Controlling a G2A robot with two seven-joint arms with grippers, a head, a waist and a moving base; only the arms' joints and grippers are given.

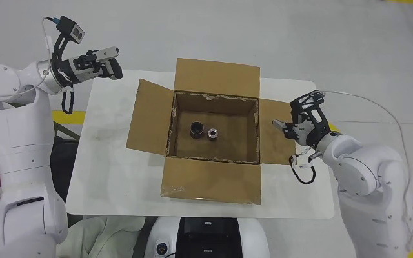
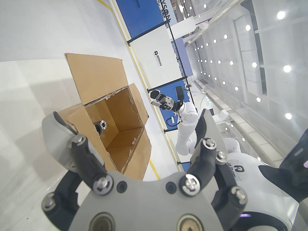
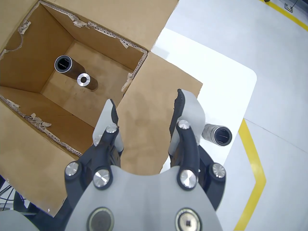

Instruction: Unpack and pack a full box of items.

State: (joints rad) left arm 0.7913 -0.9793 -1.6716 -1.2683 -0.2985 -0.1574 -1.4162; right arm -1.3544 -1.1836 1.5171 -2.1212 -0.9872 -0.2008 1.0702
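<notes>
- Cylinders: dark metal cylinder point(image 1: 196, 130) and bright metal cylinder point(image 1: 212, 133) stood upright on cardboard box point(image 1: 151, 119) floor; third cylinder point(image 3: 217, 134) stood on table point(image 3: 216, 73) beside right gripper point(image 3: 145, 99).
- Probably heavy, rigid, slick; grip across barrel.
- Left gripper point(image 1: 111, 63) and right gripper had fingers apart, empty.

The left arm point(image 1: 19, 79) and right arm point(image 1: 361, 164) are cased in white shells; the left claw point(image 2: 130, 117) and right claw point(image 3: 145, 98) are built from grey plates, black links, silver screws.

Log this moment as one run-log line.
box open on table | two cylinders upright inside | third cylinder standing on table | left gripper open, near table corner | right gripper open, above box flap
</notes>
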